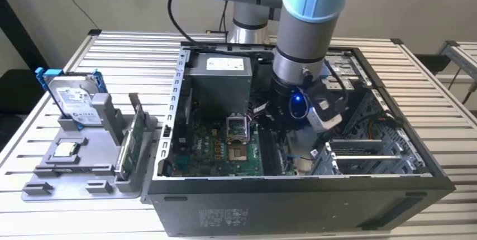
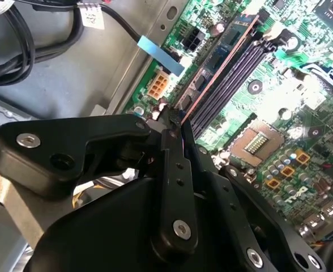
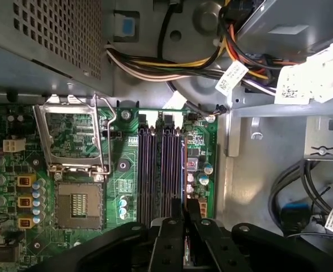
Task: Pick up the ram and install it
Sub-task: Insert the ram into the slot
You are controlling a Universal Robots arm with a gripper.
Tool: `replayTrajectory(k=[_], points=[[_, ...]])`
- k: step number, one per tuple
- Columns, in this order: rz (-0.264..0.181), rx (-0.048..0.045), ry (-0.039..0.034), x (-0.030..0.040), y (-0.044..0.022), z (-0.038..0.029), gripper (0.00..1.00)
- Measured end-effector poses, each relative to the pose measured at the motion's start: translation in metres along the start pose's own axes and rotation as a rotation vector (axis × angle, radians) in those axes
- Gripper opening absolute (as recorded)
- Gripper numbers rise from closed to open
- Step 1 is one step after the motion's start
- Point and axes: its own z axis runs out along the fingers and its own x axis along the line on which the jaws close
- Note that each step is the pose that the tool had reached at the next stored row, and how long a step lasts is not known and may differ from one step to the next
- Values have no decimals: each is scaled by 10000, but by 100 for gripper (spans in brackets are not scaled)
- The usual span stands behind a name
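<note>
The counter (image 1: 134, 56) of pale slats carries the open computer case (image 1: 298, 195), lying on its side, and, toward the exterior view's left, a grey parts holder (image 1: 82, 162) with a hard drive (image 1: 75, 97) standing in it. The arm (image 1: 302, 33) reaches down into the case, over the green motherboard (image 1: 216, 150).

In both wrist views the pincer (image 2: 175, 127) is closed on the ram (image 2: 223, 54), pinching one end of the stick between its black fingers (image 2: 172, 170). The stick stands on edge, its long side running along the row of memory slots (image 3: 155, 170) beside the empty processor socket (image 3: 79, 201). In the second wrist view it sits over the slot nearest the board's edge, at or just in it; whether it is fully seated cannot be told.

The ram looks light, thin and stiff, but fragile: a flat board with chips on its faces and contacts along the lower edge. It is best held by its flat faces near the top edge, as here, well clear of the contacts. Held at one end only, it could tilt or bind if pressed down unevenly, so it likely needs a square, straight push. The smooth faces may slip between the fingers under load.
</note>
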Motion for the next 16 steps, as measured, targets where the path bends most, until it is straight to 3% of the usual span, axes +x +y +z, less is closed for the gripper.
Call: replayTrajectory(k=[16], points=[[-2, 1, -1, 25, 2, 71, 14]])
